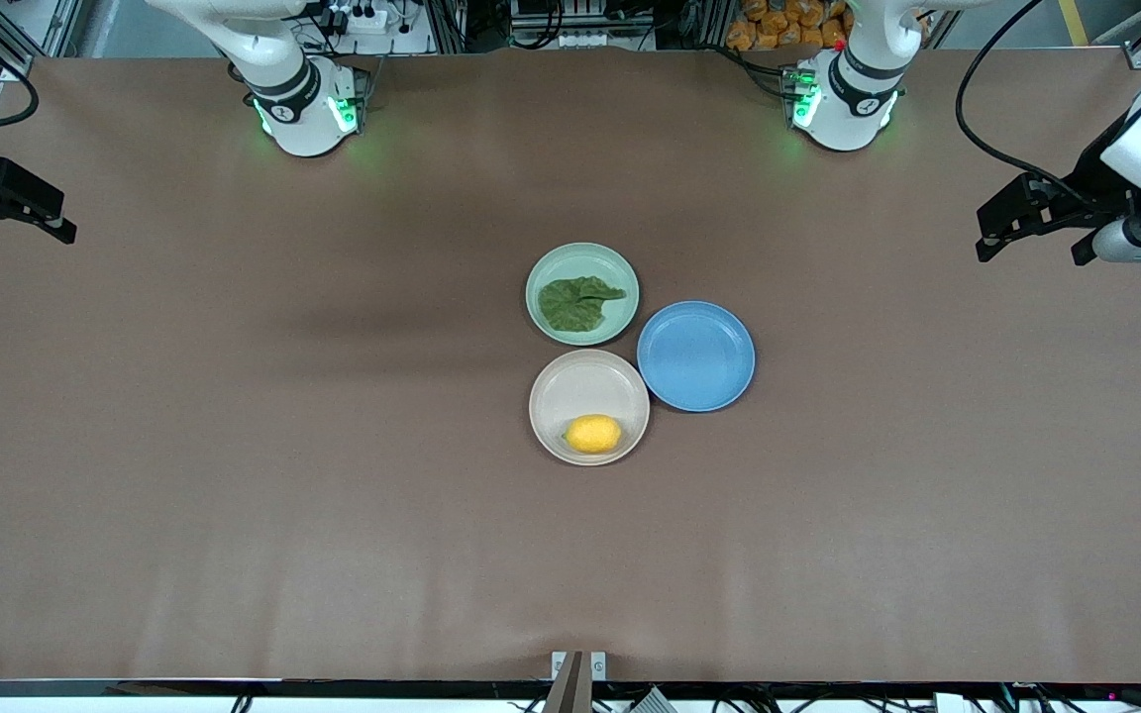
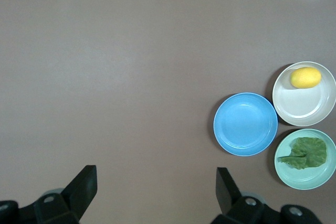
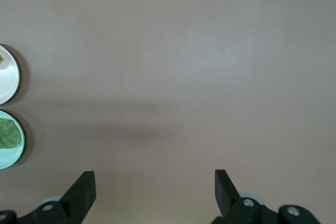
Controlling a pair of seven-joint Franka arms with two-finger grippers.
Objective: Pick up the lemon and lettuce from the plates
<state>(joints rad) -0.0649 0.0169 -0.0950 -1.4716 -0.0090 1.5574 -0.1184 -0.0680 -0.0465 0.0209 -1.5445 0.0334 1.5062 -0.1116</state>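
Observation:
The yellow lemon (image 1: 593, 434) (image 2: 305, 77) lies on the cream plate (image 1: 578, 388) (image 2: 302, 106), toward the rim nearest the front camera. The dark green lettuce (image 1: 578, 302) (image 2: 304, 153) lies flat on the mint plate (image 1: 556, 265) (image 2: 299, 182), which stands farther from the camera and touches the cream one. My left gripper (image 1: 1031, 250) (image 2: 156, 182) hangs open and empty over the left arm's end of the table. My right gripper (image 1: 21, 236) (image 3: 155, 184) hangs open and empty over the right arm's end. Both are well apart from the plates.
A blue plate (image 1: 696, 356) (image 2: 245, 124) with nothing on it stands beside the other two, toward the left arm's end. Brown table cover (image 1: 234, 446) spreads around the three plates. The arm bases (image 1: 308, 109) stand along the edge farthest from the camera.

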